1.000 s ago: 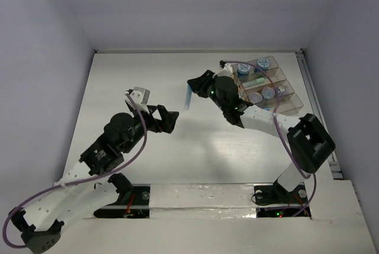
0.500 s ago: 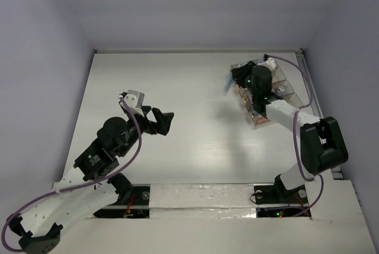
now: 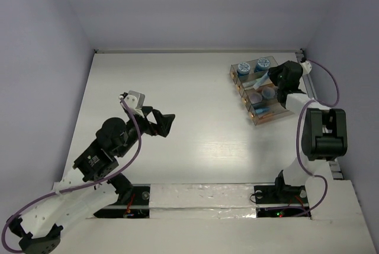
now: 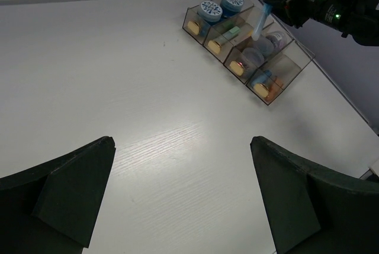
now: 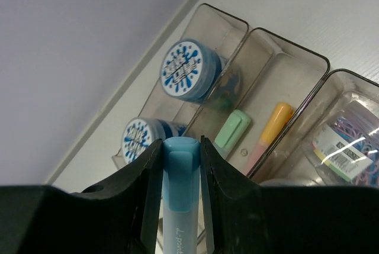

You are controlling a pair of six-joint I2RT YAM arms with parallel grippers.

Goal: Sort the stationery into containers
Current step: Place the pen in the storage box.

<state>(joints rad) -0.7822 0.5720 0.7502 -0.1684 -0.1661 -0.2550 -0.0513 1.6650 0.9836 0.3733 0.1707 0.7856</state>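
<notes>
Fingers of the right gripper [image 5: 179, 150] are clamped on a light-blue stick [image 5: 179, 206], pinching it near its capped end, which pokes out just past the fingertips. Beyond that tip lies the rack of containers [image 4: 290, 79]. Straight ahead is the end bin [image 5: 228, 17] with two blue rolls [image 5: 185, 70], and off to the gripper's right is the next bin [image 5: 290, 44], holding a green stick [image 5: 232, 131] and an orange stick [image 5: 275, 118]. From above, the held stick hangs over the middle bins, though whether it touches them is hard to say. The left gripper [image 4: 182, 142] is spread wide and empty, with the rack well ahead of it and to its right.
</notes>
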